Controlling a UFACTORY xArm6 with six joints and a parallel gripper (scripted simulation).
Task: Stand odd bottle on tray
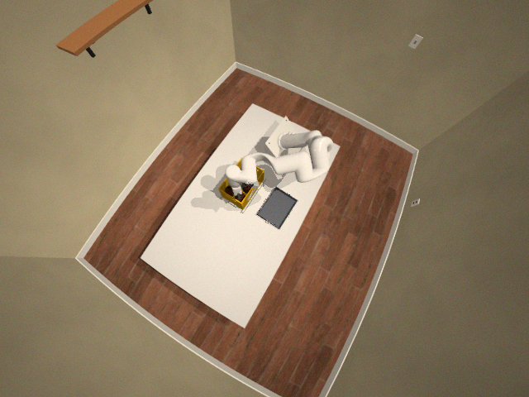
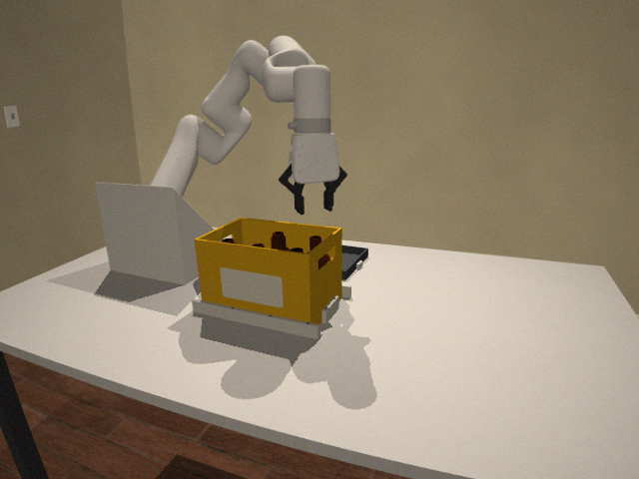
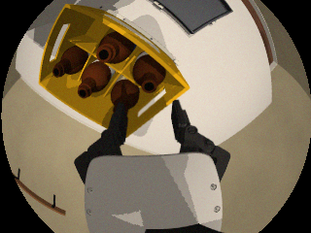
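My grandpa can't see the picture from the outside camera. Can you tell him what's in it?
A white robot arm holds its open, empty gripper above a yellow crate of brown bottles on a white table.
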